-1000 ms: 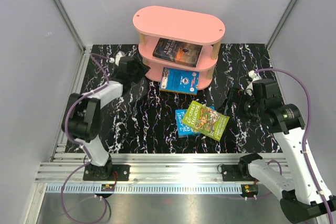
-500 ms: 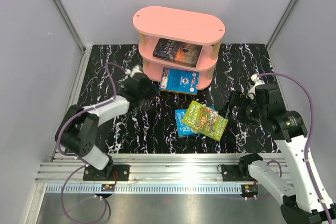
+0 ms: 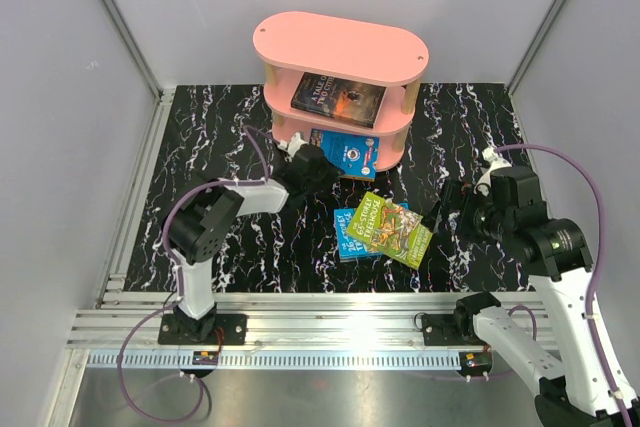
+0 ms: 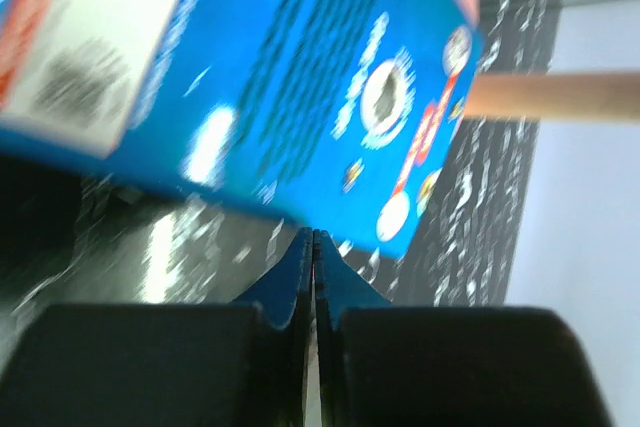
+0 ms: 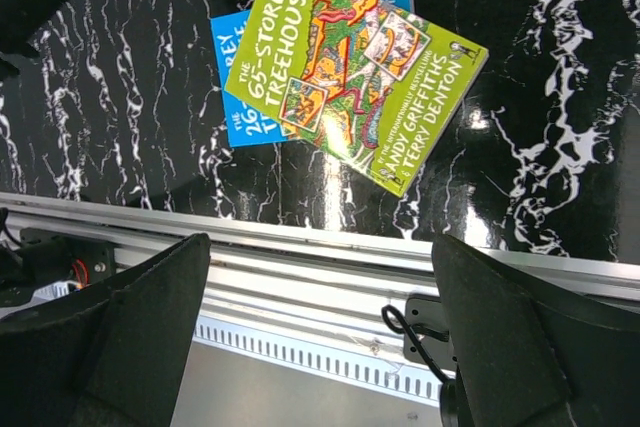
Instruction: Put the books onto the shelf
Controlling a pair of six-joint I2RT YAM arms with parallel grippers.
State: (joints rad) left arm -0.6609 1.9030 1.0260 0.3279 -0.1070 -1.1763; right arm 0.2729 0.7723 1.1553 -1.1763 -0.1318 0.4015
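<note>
Left pincer (image 4: 312, 239) shut, stretched forward low, right pincer (image 5: 320, 247) spread wide, pointing down

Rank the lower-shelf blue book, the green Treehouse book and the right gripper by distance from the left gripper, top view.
1. Blue book, lowest shelf tier, just beside the left gripper.
2. Green Treehouse book, on the table, toward the right.
3. Right gripper, farthest right.

The left gripper (image 4: 313, 252) has its jaws pressed together just below a blurred bright blue book (image 4: 290, 77); a wooden post (image 4: 550, 95) crosses right; black marbled counter (image 4: 470, 217) lies beneath.
</note>
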